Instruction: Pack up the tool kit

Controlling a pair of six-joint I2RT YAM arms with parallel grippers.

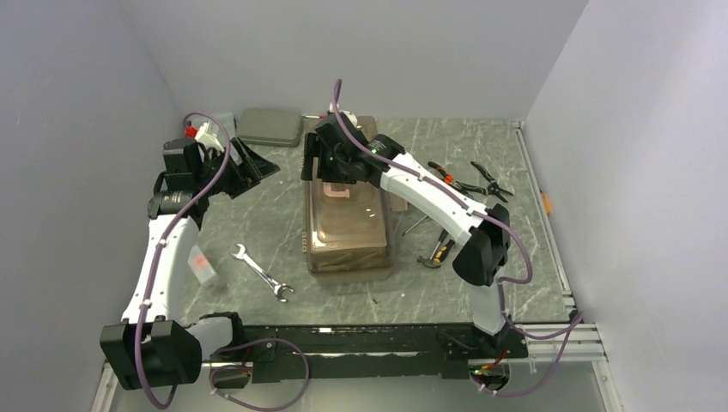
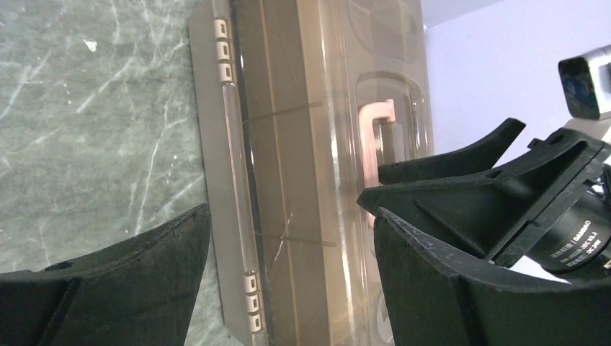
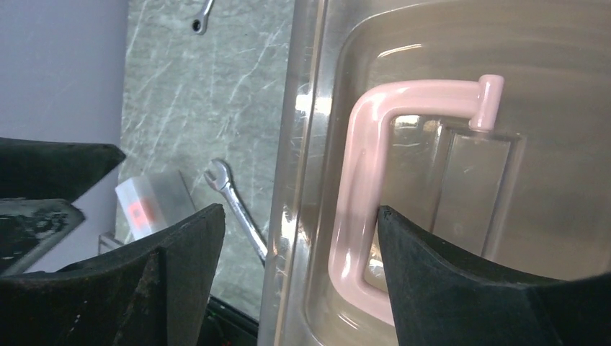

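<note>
The tan toolbox (image 1: 348,236) lies lengthwise mid-table with its smoky lid (image 3: 432,65) down. My right gripper (image 1: 330,172) hovers over the lid's far end, open. In the right wrist view, this gripper (image 3: 299,213) straddles the long bar of the pink handle (image 3: 364,173) and the lid's edge, one finger right against the bar's inner side. My left gripper (image 1: 257,167) is open left of the box; in its own view, it (image 2: 292,216) faces the hinged side (image 2: 238,180) without touching. A steel wrench (image 1: 262,273) lies left of the box, and two pliers (image 1: 455,178) lie to its right.
A flat grey case (image 1: 269,126) sits at the back left. A small clear box (image 1: 202,264) with a red mark lies near the left arm. A black-and-yellow-handled tool (image 1: 439,251) lies under the right arm's elbow. Walls close the table on three sides.
</note>
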